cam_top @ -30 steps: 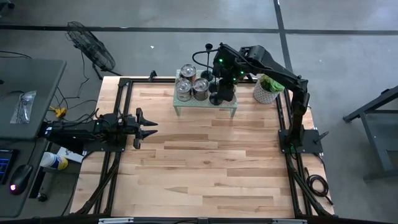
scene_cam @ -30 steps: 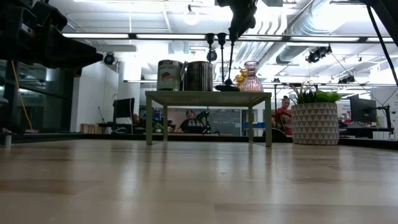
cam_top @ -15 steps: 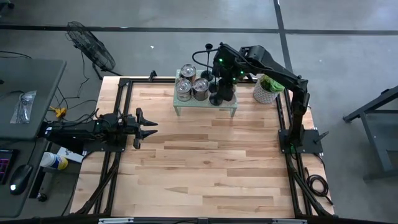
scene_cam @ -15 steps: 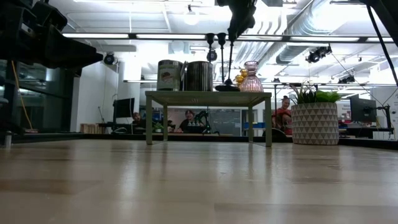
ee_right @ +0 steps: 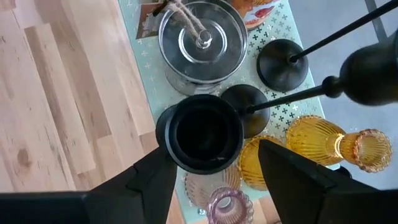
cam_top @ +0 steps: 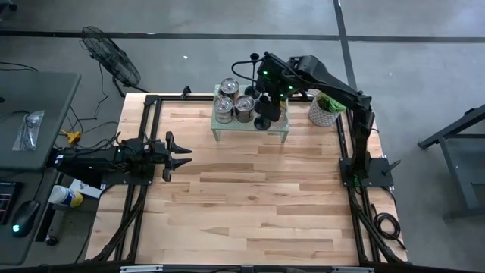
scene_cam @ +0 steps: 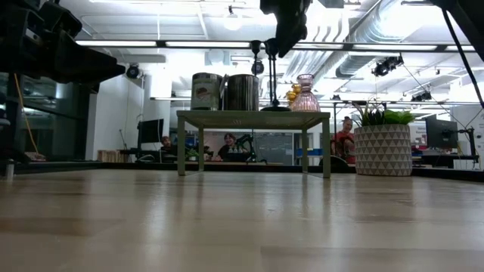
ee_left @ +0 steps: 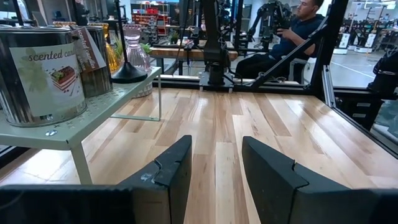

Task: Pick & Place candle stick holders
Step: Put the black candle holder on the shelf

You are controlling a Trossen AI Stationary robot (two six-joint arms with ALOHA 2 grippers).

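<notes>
On pale green rack (ee_left: 74,127), silver tin (ee_left: 40,74), label reading "scented"

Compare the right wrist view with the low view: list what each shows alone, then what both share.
Only the right wrist view shows the knob on the silver candle tin's lid, the round bases of the black candlesticks and the rack's perforated top.

Only the low view shows the potted plant, the rack's legs and people in the room behind.

Both show the pink glass holder, the amber glass holders and the right gripper above them.
</notes>
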